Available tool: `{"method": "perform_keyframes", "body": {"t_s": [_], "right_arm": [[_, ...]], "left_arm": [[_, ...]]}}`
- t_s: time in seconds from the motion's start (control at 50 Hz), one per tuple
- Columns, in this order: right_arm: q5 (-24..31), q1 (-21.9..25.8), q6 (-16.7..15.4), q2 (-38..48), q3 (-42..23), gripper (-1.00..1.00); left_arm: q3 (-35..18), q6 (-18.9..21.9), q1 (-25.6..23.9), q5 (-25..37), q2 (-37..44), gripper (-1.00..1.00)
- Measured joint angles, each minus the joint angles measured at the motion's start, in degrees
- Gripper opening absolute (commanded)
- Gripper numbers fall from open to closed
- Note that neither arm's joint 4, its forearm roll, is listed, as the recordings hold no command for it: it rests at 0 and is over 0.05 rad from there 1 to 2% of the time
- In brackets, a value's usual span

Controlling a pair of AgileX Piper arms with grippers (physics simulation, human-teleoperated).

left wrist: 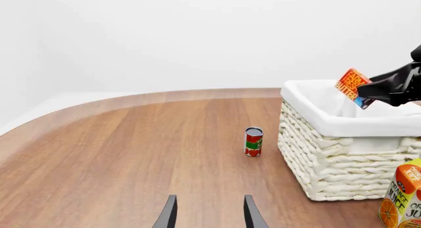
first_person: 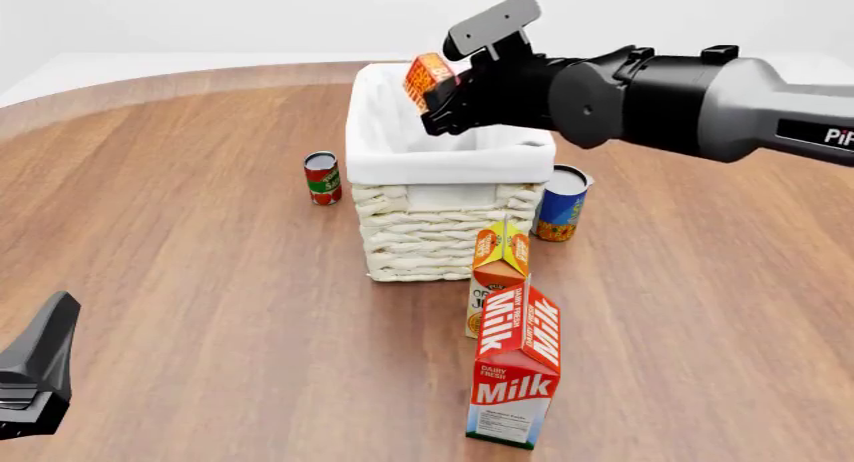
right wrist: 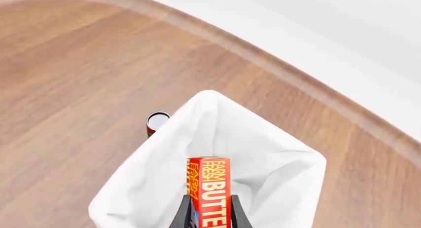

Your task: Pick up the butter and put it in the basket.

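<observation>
The butter (first_person: 430, 79) is a small orange-red box, held in the air over the basket (first_person: 447, 162), a large cream wicker basket with a white liner. My right gripper (first_person: 443, 92) is shut on the butter above the basket's open top. In the right wrist view the butter (right wrist: 209, 191) hangs over the white liner (right wrist: 263, 154). In the left wrist view the butter (left wrist: 353, 85) shows above the basket (left wrist: 342, 159). My left gripper (left wrist: 209, 215) is open and empty, low over the table, well short of the basket.
A small red can (first_person: 322, 177) stands left of the basket. A blue-orange can (first_person: 562, 204) stands at its right. An orange juice carton (first_person: 498, 272) and a red-white milk carton (first_person: 517, 377) stand in front of it.
</observation>
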Motion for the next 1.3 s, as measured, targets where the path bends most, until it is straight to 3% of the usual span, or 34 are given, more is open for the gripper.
{"method": "perform_keyframes", "body": {"t_s": [0.1, 0.12, 1.3], "right_arm": [[-0.40, -0.26, 0.06, 0.67, -0.17, -1.00], [-0.46, -0.32, 0.07, 0.79, -0.22, 1.00], [-2.66, -0.68, 0.83, -1.49, 0.92, 1.00]], "left_arm": [[0.00, 0.00, 0.00, 0.00, 0.00, 1.00], [0.00, 0.00, 0.00, 0.00, 0.00, 1.00], [0.00, 0.00, 0.00, 0.00, 0.00, 1.00]]}}
